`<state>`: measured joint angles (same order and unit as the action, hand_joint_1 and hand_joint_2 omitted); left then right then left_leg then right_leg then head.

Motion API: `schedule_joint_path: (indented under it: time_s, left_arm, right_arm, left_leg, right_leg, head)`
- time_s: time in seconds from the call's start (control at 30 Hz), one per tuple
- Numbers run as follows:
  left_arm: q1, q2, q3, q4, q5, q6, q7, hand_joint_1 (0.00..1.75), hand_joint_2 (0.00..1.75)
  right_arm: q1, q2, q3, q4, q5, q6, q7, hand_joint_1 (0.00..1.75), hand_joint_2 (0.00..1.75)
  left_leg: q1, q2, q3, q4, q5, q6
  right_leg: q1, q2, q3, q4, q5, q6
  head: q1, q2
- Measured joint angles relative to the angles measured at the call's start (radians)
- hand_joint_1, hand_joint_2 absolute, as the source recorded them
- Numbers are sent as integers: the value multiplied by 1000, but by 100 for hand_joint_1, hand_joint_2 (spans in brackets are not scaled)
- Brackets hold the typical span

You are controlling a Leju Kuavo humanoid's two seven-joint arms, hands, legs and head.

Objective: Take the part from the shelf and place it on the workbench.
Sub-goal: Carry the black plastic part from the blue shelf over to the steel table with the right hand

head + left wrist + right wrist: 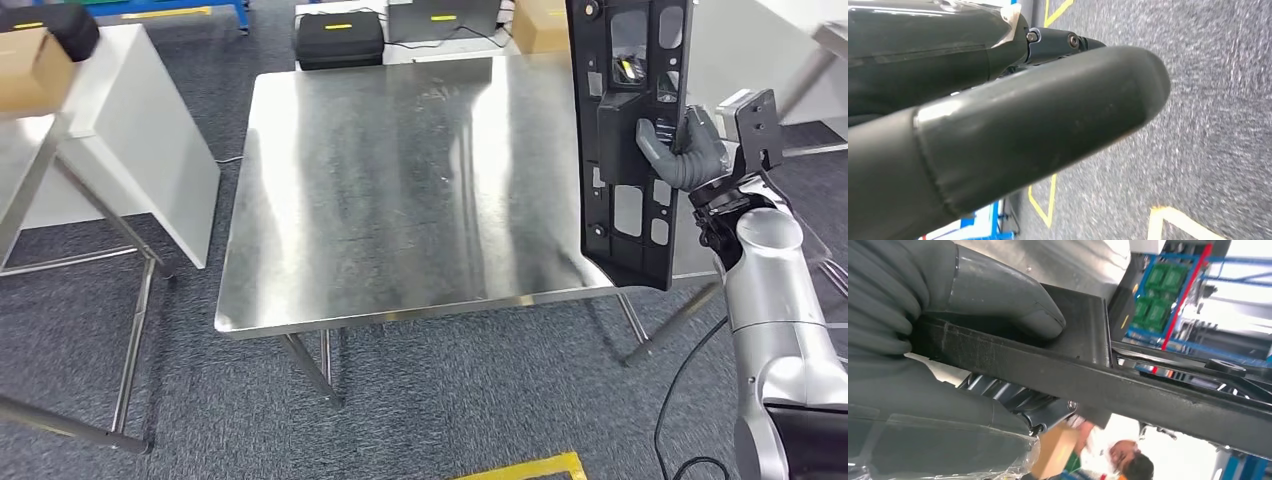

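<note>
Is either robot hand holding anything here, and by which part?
The right robot hand grips the black part upright by its long right edge, about midway along it, thumb on one face. The left robot hand hangs over the floor; it holds nothing.

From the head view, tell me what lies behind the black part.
The black part, held by the right hand, covers a strip of the workbench's right half; what lies there is hidden.

I see grey carpet (450, 400) with yellow floor tape (520, 468). A white slanted panel (150, 140) stands beside the carpet's left stretch; a black case (340, 40) sits farther back.
</note>
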<state>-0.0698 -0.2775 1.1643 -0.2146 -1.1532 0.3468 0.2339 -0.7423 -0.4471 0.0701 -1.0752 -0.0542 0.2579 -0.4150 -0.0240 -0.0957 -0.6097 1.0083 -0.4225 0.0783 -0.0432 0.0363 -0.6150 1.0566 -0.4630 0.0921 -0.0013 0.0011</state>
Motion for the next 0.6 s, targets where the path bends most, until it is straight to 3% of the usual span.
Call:
schedule_joint_path:
  time_s: [0.07,0.13,0.2,0.27,0.33,0.37,0.4,0.5,0.53,0.6]
  left_arm:
    - [1,2,0,0,0,0,-1,0,0]
    - [3,5,0,0,0,0,-2,0,0]
    - [4,7,0,0,1,0,-2,0,0]
    - [2,7,0,0,1,0,-2,0,0]
    - [1,7,0,0,1,0,-2,0,0]
    - [1,7,0,0,1,0,-2,0,0]
    - [1,7,1,0,2,0,-2,0,0]
    - [0,9,1,0,2,0,-3,0,0]
    - [0,10,1,0,2,0,-3,0,0]
    - [-1,12,1,0,2,0,-4,0,0]
  right_arm:
    - [1,0,0,6,1,-2,0,175,175]
    - [0,4,2,12,2,-6,-1,175,175]
    - [-3,10,3,20,5,-13,-5,175,175]
    - [-10,12,3,35,13,-23,-12,175,175]
    - [-23,12,4,67,25,-30,-22,175,175]
    - [-31,12,6,87,31,-31,-27,175,175]
    - [-39,13,7,106,35,-31,-31,175,175]
    - [-65,12,9,148,40,-31,-39,175,175]
    - [-73,12,10,158,40,-31,-40,175,175]
    - [-83,13,10,174,41,-31,-42,175,175]
  left_leg:
    - [-2,-19,-15,15,-7,-8]
    - [0,-27,-26,21,-8,-12]
    - [1,11,-44,56,-28,-24]
    - [6,66,-100,163,-83,-38]
    - [16,87,-170,286,-126,-45]
    - [18,89,-187,308,-124,-45]
    - [19,90,-182,289,-102,-42]
    - [7,121,-83,91,-11,-13]
    - [1,132,-59,46,0,-4]
    - [-5,135,-47,23,-3,1]
  right_leg:
    - [1,14,13,-23,3,-16]
    - [1,-1,15,-24,4,-32]
    - [-1,-17,17,-25,4,-44]
    - [0,-36,22,-26,0,-54]
    - [4,-55,24,-26,-4,-60]
    - [5,-64,26,-26,-5,-60]
    - [7,-74,28,-26,-8,-60]
    - [12,-97,39,-29,-15,-57]
    - [14,-104,42,-30,-18,-54]
    - [16,-118,49,-38,-22,-45]
  head:
    - [-1,0]
    - [-3,0]
    - [-8,0]
    - [-13,0]
    - [-14,0]
    - [-14,0]
    - [-15,0]
    - [-14,0]
    - [-14,0]
    - [-13,0]
